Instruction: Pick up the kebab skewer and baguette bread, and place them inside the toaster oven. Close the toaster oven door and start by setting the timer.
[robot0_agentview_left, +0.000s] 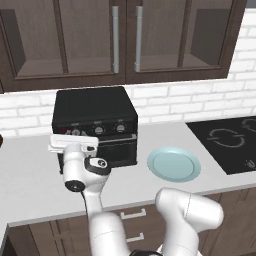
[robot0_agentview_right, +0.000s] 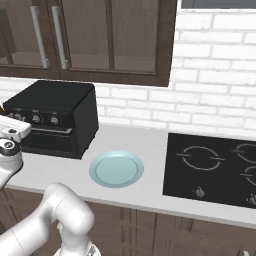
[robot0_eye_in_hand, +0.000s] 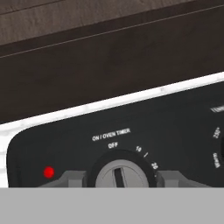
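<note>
Two-finger gripper (robot0_eye_in_hand: 120, 177) straddles round silver timer knob (robot0_eye_in_hand: 121, 173) at left end of boxy black toaster oven (robot0_agentview_left: 95, 112) panel; jaws part-open, fingertips (robot0_eye_in_hand: 72, 177) flanking knob, contact unclear.

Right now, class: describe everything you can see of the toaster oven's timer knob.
The timer knob is round, silver-grey with a dark slot standing upright toward OFF, set in a black ring on the toaster oven's black front panel. White lettering reads ON / OVEN TIMER, OFF, 10, 20. The claw straddles it, one finger on each side; contact is unclear.

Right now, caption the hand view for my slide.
End effector straddling the toaster oven timer knob, red light lit.
</note>
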